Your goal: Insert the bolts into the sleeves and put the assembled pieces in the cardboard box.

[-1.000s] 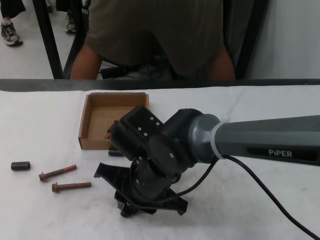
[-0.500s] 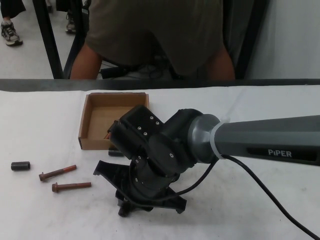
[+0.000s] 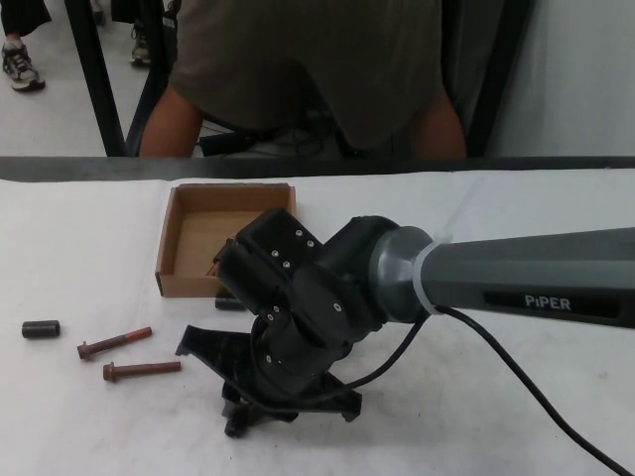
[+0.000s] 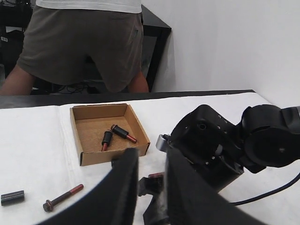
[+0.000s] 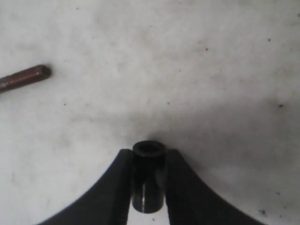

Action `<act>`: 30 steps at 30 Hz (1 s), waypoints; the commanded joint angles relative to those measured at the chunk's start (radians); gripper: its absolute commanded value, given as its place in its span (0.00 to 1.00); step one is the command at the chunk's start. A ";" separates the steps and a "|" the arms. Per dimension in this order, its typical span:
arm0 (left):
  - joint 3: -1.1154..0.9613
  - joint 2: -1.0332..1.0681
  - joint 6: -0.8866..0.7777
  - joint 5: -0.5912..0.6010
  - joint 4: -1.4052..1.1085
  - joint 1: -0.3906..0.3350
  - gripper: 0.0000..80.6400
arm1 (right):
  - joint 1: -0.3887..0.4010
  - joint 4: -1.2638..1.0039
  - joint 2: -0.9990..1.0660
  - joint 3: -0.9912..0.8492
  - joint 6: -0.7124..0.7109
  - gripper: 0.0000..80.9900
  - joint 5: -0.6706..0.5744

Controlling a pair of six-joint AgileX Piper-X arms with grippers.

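My right gripper point(image 5: 148, 153) is black, and so is the sleeve point(image 5: 148, 178) in it. My right arm point(image 3: 516, 278) is grey past a black wrist. A second sleeve point(image 3: 41, 328), lying loose, is black too. The bolts point(image 3: 114, 343) are rusty red-brown, the cardboard box point(image 3: 184, 287) tan, the bench point(image 3: 79, 426) white with dark specks.

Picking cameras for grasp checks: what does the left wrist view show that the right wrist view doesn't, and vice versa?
Left wrist: cardboard box with two assembled pieces inside, a loose sleeve and a whole bolt on the bench, and the right arm beyond the left gripper.
Right wrist: right gripper shut on a held sleeve, bore visible.
Both: the white bench. A bolt end too, though I can't tell if it's the same bolt.
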 commanded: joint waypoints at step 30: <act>-0.013 0.579 0.440 0.191 -0.085 -0.006 0.27 | 0.000 0.328 -0.747 0.368 -0.644 0.00 0.139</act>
